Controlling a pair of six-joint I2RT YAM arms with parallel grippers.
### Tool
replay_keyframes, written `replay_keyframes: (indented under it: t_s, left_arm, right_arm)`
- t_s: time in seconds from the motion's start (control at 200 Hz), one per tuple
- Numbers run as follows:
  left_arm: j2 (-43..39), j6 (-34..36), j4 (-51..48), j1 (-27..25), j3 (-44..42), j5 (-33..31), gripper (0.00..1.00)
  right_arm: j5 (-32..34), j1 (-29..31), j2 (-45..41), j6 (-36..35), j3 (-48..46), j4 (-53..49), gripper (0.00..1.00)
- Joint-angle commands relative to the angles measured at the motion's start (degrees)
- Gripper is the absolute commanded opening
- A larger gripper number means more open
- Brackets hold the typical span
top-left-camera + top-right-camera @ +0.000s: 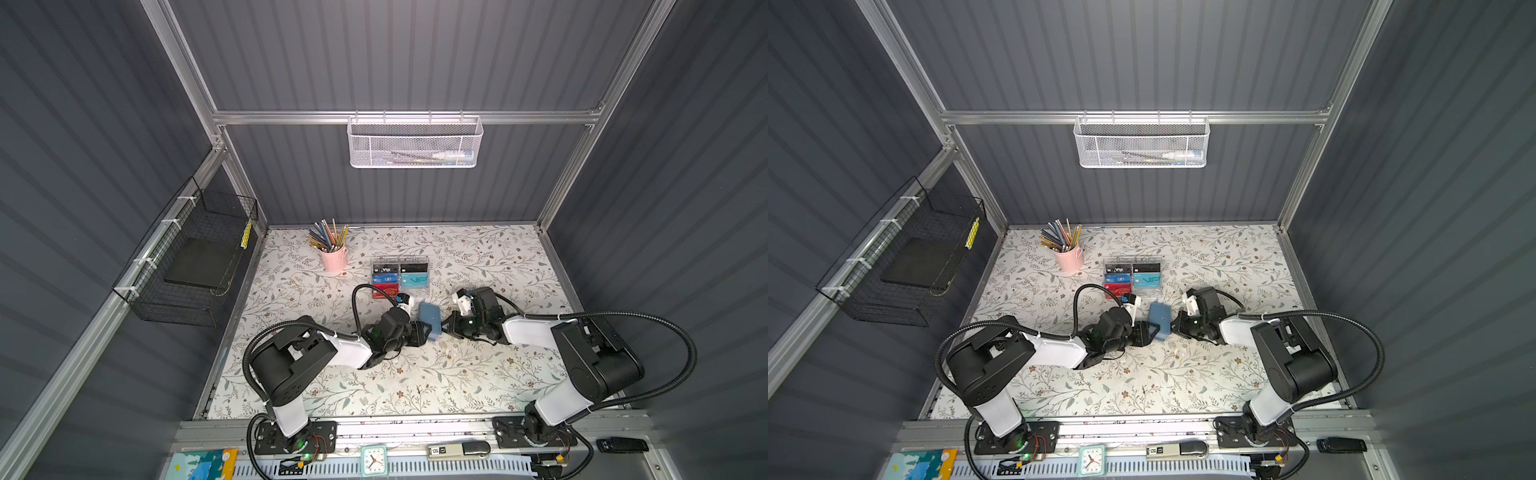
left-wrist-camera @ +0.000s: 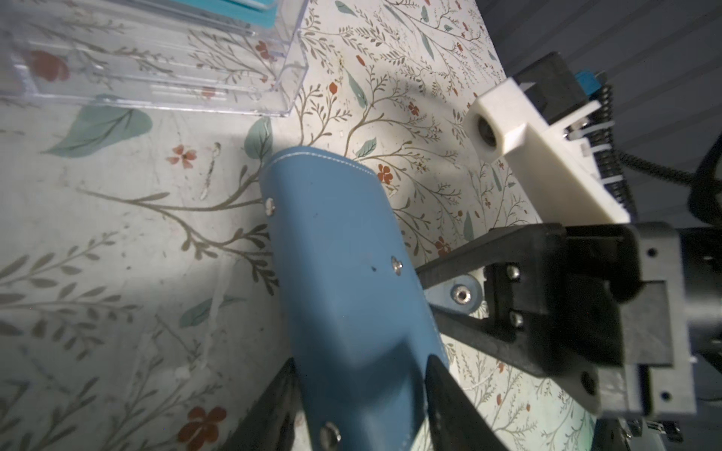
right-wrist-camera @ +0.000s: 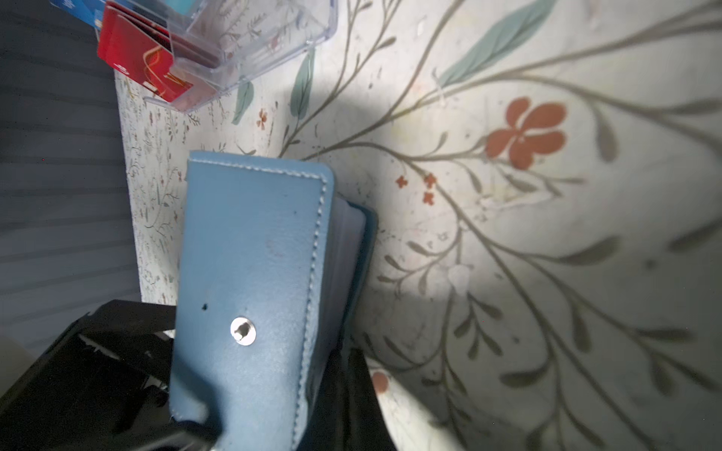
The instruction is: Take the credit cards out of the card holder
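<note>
Card holder (image 1: pixel 430 318) sat mid-counter, in front of the clear acrylic card rack (image 2: pixel 164 90), between both arms; blue-grey cover, white stitching, closed or nearly so; whether it touched the counter (image 1: pixel 478 374) I couldn't tell.

Left gripper (image 2: pixel 361 361): fingers clamped across the holder's thickness at one end, one finger on each face; three small rivets showed along that face.

Right gripper (image 1: pixel 446 323): fingers clenched on the opposite long edge of the holder; in the right wrist view they were shut at the open edge, beside the front cover; pale sleeve edges (image 3: pixel 347 242) showed behind that cover; what the sleeves held was hidden, so the credit cards couldn't be located.

Readable text, all in the rack in both top views:
- black card (image 1: pixel 386 269): "Vip" in white
- blue card (image 1: pixel 387 278): "Vip", pale lettering
- teal card (image 1: pixel 415 280): "VIP", large outline letters
- red card (image 3: pixel 134 58): gold swirl; print too small to read

No lettering showed on the holder faces in either wrist view.

Also there: pink cup of pencils (image 1: pixel 333 257) at the back left of the counter, well apart from the holder; small teal clock (image 1: pixel 374 459) on the front rail; its dial was too small to read.
</note>
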Motion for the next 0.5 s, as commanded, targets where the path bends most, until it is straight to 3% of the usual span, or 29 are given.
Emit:
replay_keyframes:
  t_s: [0.0,0.195,0.315,0.435,0.495]
  left_arm:
    - [-0.46,1.03,-1.74,-0.59,0.04,-2.56,0.52]
    - [-3.74,3.48,-8.88,-0.84,1.91,-6.28,0.55]
    - [-5.74,4.89,-11.64,-0.81,2.97,-7.53,0.63]
    - [-8.88,5.52,-13.44,-0.84,2.75,-9.00,0.80]
    - [-10.55,5.85,-14.46,-0.78,2.66,-9.71,0.98]
  right_arm:
    - [4.05,0.55,-0.53,-3.66,2.69,-3.28,0.00]
    - [5.64,0.94,-0.98,-5.41,3.77,-5.51,0.00]
    - [6.08,1.24,-1.01,-5.82,4.49,-6.46,0.01]
    - [6.17,1.53,-1.92,-5.91,4.76,-7.10,0.08]
    - [6.23,1.52,-2.38,-5.75,4.80,-7.12,0.11]
